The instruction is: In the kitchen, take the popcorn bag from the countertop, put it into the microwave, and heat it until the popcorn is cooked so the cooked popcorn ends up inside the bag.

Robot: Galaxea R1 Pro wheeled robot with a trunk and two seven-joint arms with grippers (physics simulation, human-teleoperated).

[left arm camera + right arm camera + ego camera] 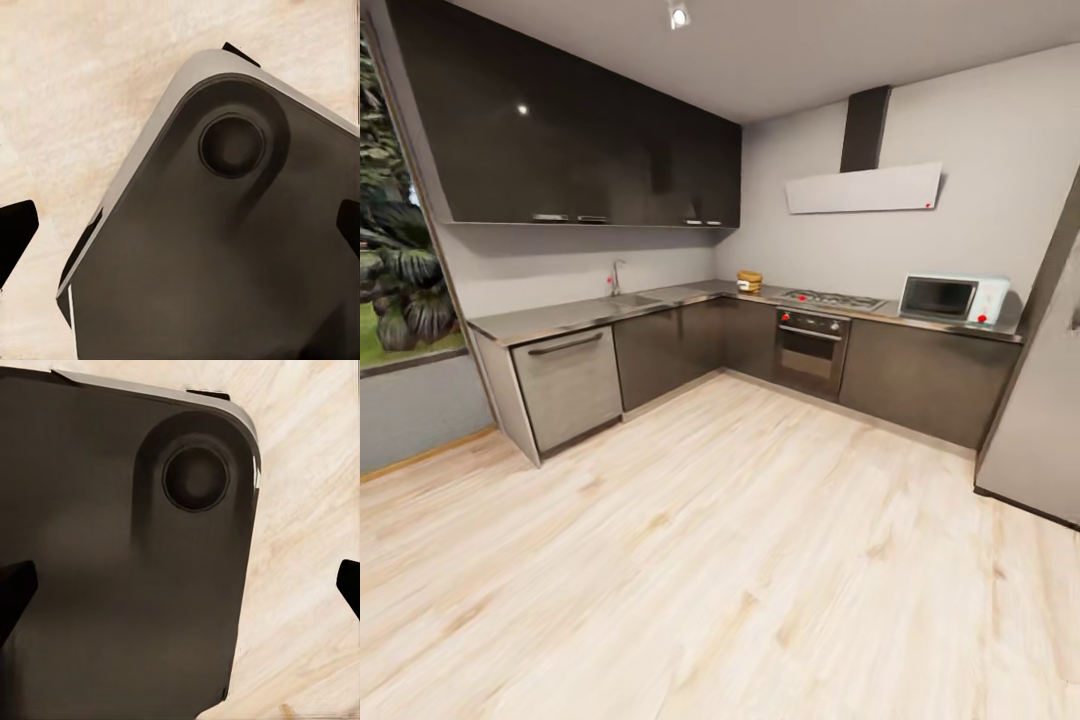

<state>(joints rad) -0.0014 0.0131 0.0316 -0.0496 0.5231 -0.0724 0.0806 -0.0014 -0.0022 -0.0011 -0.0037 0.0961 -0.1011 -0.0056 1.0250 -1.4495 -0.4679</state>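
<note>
while the robot stands well back on the pale wood floor (740,560), the kitchen lies open ahead in the head view — an l-shaped grey countertop (575,315) over dark cabinet fronts. the popcorn bag (749,281), a small tan sack, sits on the countertop in the corner of the l, between the sink (628,299) and the gas hob (830,298). the microwave (954,298), pale with a dark glass door that looks closed, stands on the same worktop beyond the hob, near the tall grey fridge (1040,420). both wrist views look down on the robot's own dark base (225,247) and the floorboards. the left gripper (180,225) shows dark fingertips wide apart at the frame edges with nothing between them; the right gripper (184,585) stands likewise spread and empty. the task appears barely begun, with the drive to the counter not yet made. risks from here — the base could clip the oven (812,350) or the cabinets on a careless approach, a hasty reach could tip the light sack over, and the microwave door must be opened before loading.
</note>
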